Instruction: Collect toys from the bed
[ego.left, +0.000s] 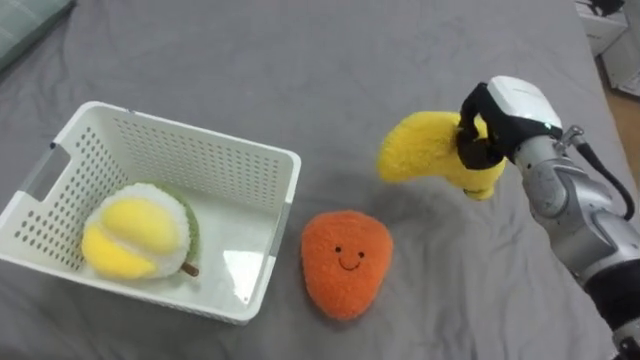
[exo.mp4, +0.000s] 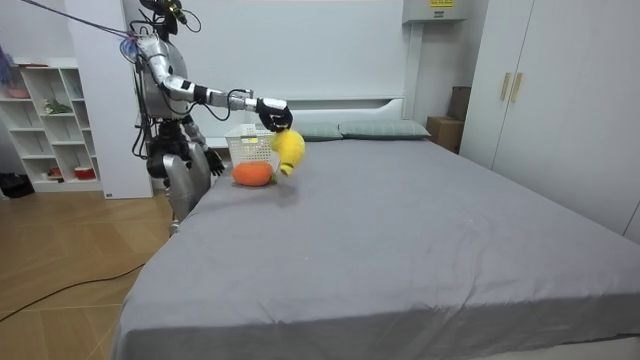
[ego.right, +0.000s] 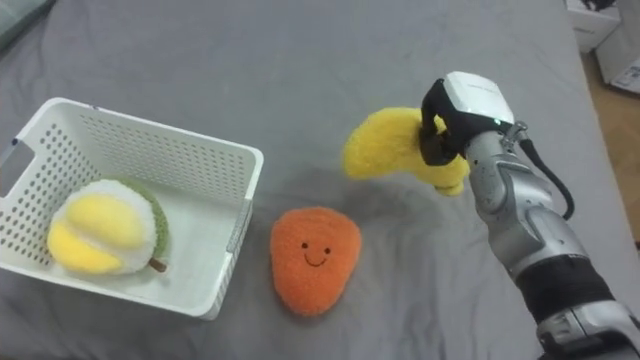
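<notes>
right hand: white back shell, black fingers | forearm: silver-grey metal, black cable | torso: silver-grey

- No words or numbers can be read anywhere.
- Small yellow label on the white cabinet, at about one o'clock in the room view: its print is too small to make out.

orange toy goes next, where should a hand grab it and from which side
Come from above and pinch across the orange plush toy at its tapered near end. It lies flat, face up, and the white basket stands close on its left, so the right side is freer. The right hand is busy holding the yellow toy.
</notes>
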